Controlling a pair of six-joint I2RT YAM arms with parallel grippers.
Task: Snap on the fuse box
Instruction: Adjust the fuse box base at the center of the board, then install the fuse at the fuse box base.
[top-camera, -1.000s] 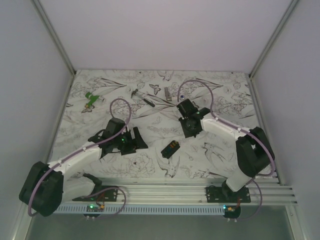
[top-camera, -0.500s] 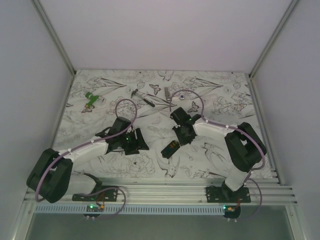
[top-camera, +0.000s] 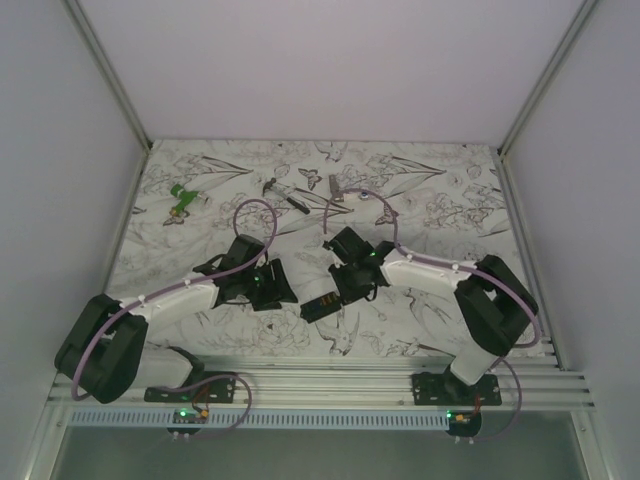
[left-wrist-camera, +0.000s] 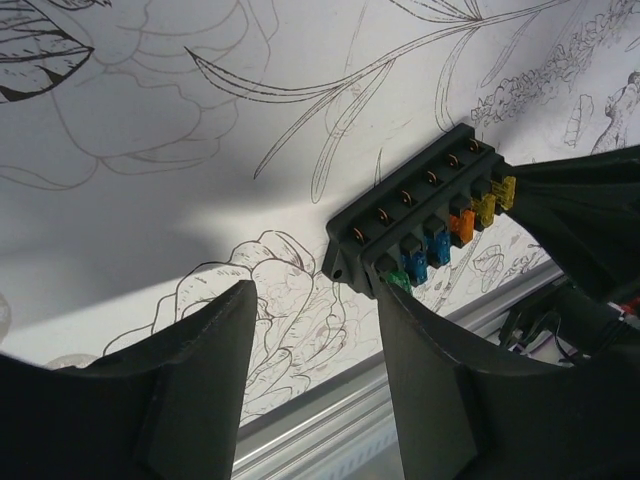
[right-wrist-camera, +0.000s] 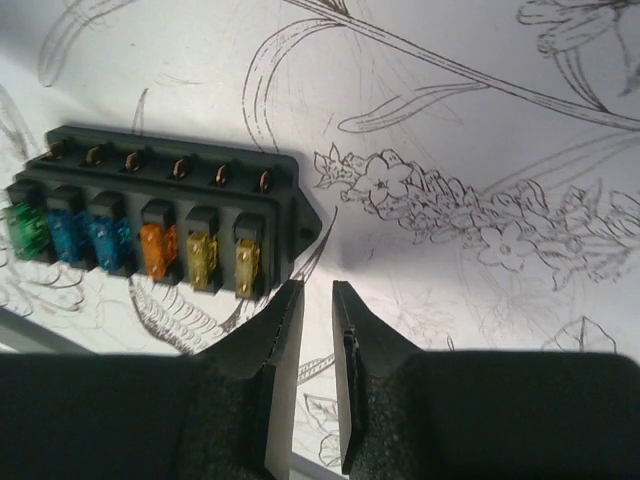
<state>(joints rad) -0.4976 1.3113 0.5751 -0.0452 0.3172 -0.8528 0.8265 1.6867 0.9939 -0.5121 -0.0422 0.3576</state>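
Observation:
The fuse box (top-camera: 320, 306) is a flat black box lying on the patterned table between my two grippers. Its face shows a row of green, blue, orange and yellow fuses in the right wrist view (right-wrist-camera: 160, 215) and the left wrist view (left-wrist-camera: 420, 225). My left gripper (top-camera: 276, 287) is open and empty (left-wrist-camera: 315, 295), just left of the box, with its right finger close to the box's end. My right gripper (top-camera: 347, 284) is shut with a thin slit and holds nothing (right-wrist-camera: 317, 290). Its tips sit at the box's right near corner.
A green plastic piece (top-camera: 183, 197) lies at the far left. A thin dark tool (top-camera: 287, 196) and a small grey part (top-camera: 337, 190) lie at the far middle. A metal rail (top-camera: 350, 385) runs along the near table edge, in front of the box.
The right gripper has swung left and down to the fuse box, and the box has slid left toward the left gripper. The left gripper has barely moved.

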